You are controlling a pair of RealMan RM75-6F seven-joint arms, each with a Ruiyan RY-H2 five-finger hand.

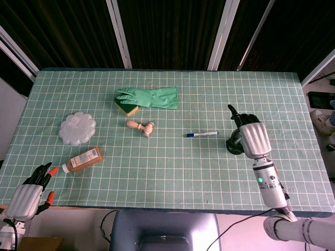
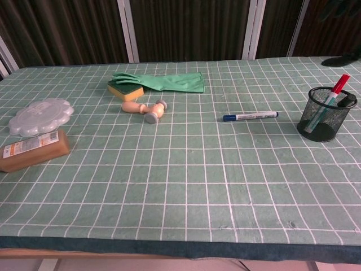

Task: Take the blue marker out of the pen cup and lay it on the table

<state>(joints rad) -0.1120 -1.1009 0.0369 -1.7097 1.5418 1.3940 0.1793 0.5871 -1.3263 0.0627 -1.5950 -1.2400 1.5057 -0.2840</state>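
Blue marker (image 1: 201, 134) is lying flat on the green gridded table (image 1: 167, 178), one of it, blue cap pointing left and a white barrel, just left of the one black mesh pen cup (image 2: 322, 114) and not touching it. Cup has a red-capped pen (image 2: 339, 84) plus a black one, so two in there. Also one green rubber glove (image 1: 151, 98) on one yellow sponge (image 2: 126, 90), one wooden stamp thing (image 1: 140, 126), one white scalloped lid (image 1: 77, 127), one brown bottle (image 1: 82, 159). Right robot hand (image 1: 250, 137) hovers above the cup, fingers apart, holding nothing. Left robot hand (image 1: 26, 197) sits off the near left corner, fingers spread, empty
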